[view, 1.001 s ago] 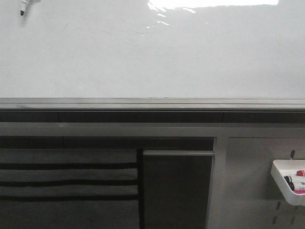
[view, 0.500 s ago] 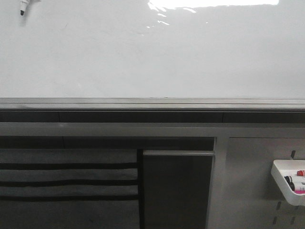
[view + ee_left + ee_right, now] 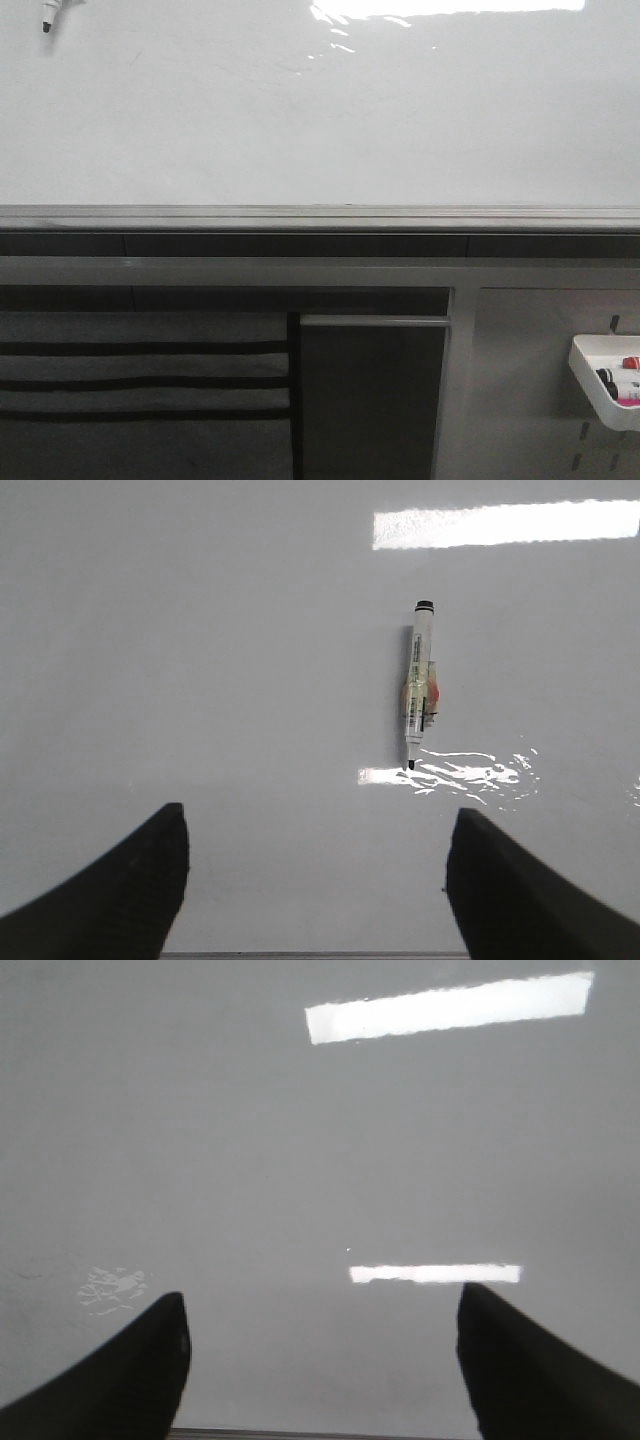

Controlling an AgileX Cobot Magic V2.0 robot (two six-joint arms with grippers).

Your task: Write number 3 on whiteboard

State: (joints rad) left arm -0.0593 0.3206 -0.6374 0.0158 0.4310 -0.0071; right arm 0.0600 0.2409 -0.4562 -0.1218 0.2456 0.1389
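glossy white whiteboard [image 3: 320, 120] blank, no 3 drawn yet. marker [image 3: 419, 685] sits on it far left, long axis upright, tip down, ahead of our left gripper [image 3: 315, 880], the nearer arm. left jaws spread, empty; right gripper [image 3: 320, 1360] jaws spread too.

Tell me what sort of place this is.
Probably an office or classroom writing station: a wide whiteboard with a marker stuck to it, and a pegboard holding a tray of spare markers.
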